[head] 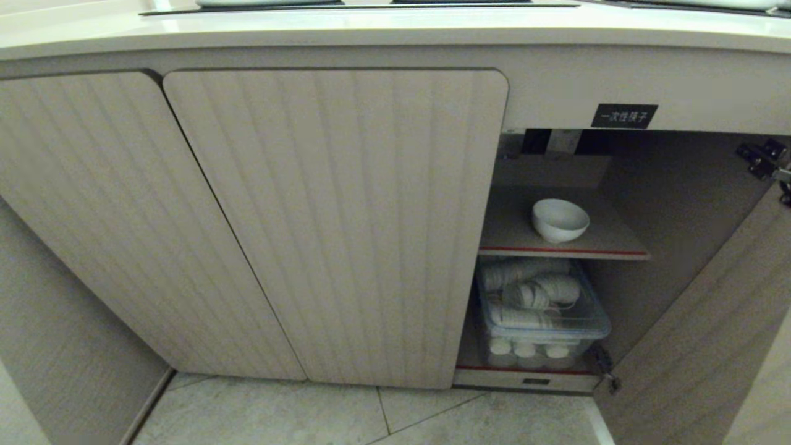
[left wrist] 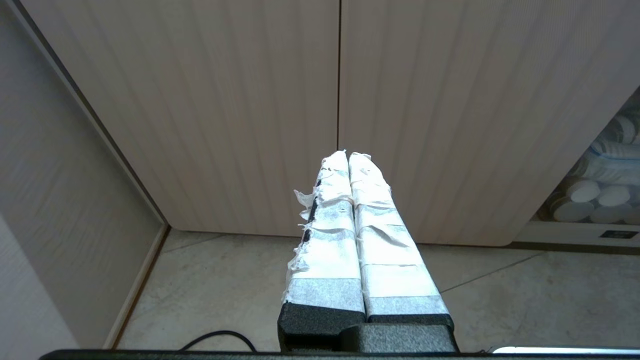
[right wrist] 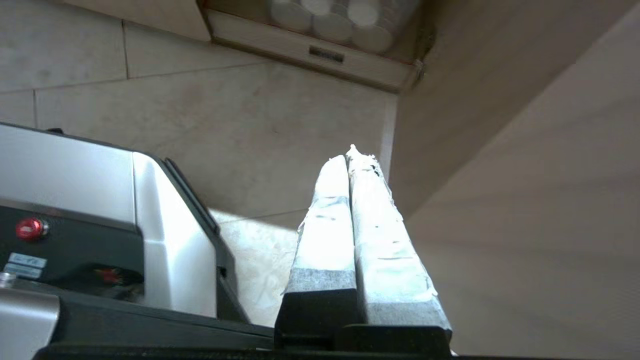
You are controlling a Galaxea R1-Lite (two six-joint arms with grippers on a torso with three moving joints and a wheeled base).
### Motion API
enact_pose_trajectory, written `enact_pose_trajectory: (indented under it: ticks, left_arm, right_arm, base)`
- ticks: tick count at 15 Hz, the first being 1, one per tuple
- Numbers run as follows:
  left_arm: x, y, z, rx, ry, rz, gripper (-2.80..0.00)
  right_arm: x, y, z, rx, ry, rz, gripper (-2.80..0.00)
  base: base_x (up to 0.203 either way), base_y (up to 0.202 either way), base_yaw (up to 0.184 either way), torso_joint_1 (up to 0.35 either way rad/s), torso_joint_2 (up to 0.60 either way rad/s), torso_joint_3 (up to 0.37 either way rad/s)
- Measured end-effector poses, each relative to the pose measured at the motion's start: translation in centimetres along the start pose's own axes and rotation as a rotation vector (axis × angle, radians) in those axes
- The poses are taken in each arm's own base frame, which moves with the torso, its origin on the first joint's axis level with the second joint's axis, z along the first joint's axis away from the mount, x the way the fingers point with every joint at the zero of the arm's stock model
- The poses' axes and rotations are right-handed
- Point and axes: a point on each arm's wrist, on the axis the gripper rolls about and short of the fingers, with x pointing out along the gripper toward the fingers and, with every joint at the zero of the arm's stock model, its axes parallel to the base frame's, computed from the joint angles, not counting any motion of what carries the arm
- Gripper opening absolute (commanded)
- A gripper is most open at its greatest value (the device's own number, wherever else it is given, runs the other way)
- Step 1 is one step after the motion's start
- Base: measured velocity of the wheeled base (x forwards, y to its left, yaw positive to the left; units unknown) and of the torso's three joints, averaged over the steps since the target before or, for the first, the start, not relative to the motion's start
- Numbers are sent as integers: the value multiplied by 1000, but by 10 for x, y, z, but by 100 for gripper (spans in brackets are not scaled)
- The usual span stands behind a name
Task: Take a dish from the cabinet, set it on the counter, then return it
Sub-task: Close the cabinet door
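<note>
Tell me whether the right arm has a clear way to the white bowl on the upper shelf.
Probably yes. The bowl sits alone near the shelf's front edge, and the door on that side stands wide open. The right gripper is shut and low over the floor, so it must rise and open first.

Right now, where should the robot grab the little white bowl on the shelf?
Probably the rim of the bowl nearest the open cabinet front, one finger inside, one outside. It sits upright, mouth up, alone on the upper shelf, so come in from the front.
</note>
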Motion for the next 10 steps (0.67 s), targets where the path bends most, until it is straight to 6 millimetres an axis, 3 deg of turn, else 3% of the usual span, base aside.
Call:
enact_pose_trajectory:
  ticks: [5,10]
  left_arm:
    - [0,0,0,0,0,0,-280]
    - [0,0,0,0,0,0,-280]
  right_arm:
    - [-18,4,-10,-44,-216,26,-280]
    - [-23,4,-14,81,-268,-28,-280]
  base:
    - [0,0,0,0,0,0]
    - [0,0,0,0,0,0]
